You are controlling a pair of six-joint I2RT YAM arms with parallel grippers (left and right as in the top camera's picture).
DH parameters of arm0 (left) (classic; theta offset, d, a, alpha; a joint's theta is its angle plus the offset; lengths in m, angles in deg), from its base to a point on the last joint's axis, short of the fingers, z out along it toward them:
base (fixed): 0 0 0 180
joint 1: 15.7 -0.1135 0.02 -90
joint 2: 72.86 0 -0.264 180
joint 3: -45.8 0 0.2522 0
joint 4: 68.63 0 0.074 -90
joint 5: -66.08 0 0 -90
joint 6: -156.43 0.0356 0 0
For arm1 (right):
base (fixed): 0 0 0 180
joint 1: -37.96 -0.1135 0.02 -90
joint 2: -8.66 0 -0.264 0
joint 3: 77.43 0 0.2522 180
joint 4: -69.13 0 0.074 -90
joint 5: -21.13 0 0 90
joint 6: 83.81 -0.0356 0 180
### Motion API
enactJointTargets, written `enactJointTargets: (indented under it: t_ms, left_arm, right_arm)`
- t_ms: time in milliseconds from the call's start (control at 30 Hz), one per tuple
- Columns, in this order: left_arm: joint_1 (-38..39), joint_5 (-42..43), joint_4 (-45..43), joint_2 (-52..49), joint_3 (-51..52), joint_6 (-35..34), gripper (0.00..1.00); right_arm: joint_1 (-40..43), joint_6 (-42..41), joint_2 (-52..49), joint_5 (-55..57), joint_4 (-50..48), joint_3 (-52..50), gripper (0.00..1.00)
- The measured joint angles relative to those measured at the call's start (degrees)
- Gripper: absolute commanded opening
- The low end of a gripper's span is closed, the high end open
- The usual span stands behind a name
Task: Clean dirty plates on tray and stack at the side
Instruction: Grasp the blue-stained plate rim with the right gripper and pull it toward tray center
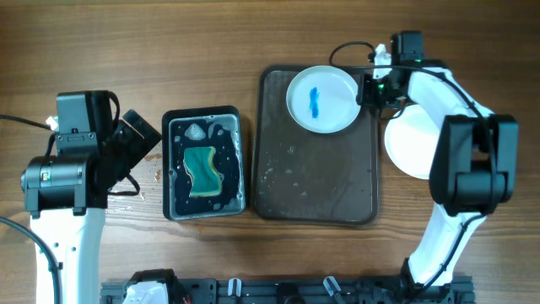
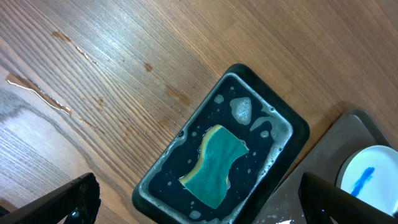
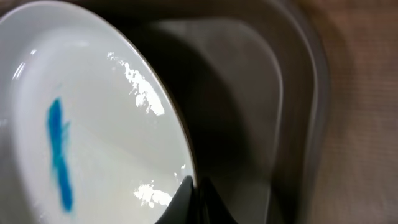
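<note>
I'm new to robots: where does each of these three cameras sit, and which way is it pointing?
Overhead: fixed above the table, looking straight down on the tray, soapy basin and both arms.
Left wrist: on the left arm, looking down at the sponge in the basin; its spread fingers show at the bottom corners.
Right wrist: on the right arm, close against the dirty plate; its fingers pinch the rim.
Shared: all three show the plate's blue smear.

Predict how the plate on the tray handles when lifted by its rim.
Plate looks rigid and glossy, so probably slippery between the fingers, more so if wet. Gripped only at one rim edge, it may pivot or droop. Likely breakable if it drops onto the tray.
</note>
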State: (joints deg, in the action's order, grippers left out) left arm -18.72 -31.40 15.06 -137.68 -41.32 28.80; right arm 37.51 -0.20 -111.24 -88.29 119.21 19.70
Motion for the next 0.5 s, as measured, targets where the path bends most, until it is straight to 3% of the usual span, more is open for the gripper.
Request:
enactJointTargets:
  t_ms: [333,500]
  left_arm:
    - [0.0,0.0,0.04,0.0,0.0,0.0,1.0]
    - [0.0,0.02,-0.02,0.0,-0.02,0.0,1.0]
  right_arm:
    - [-3.96,-2.62,22.1,2.4,23.1,-0.09,0.04]
    - [-8.92,-9.31,25.44,7.26,23.37,-6.75,0.04]
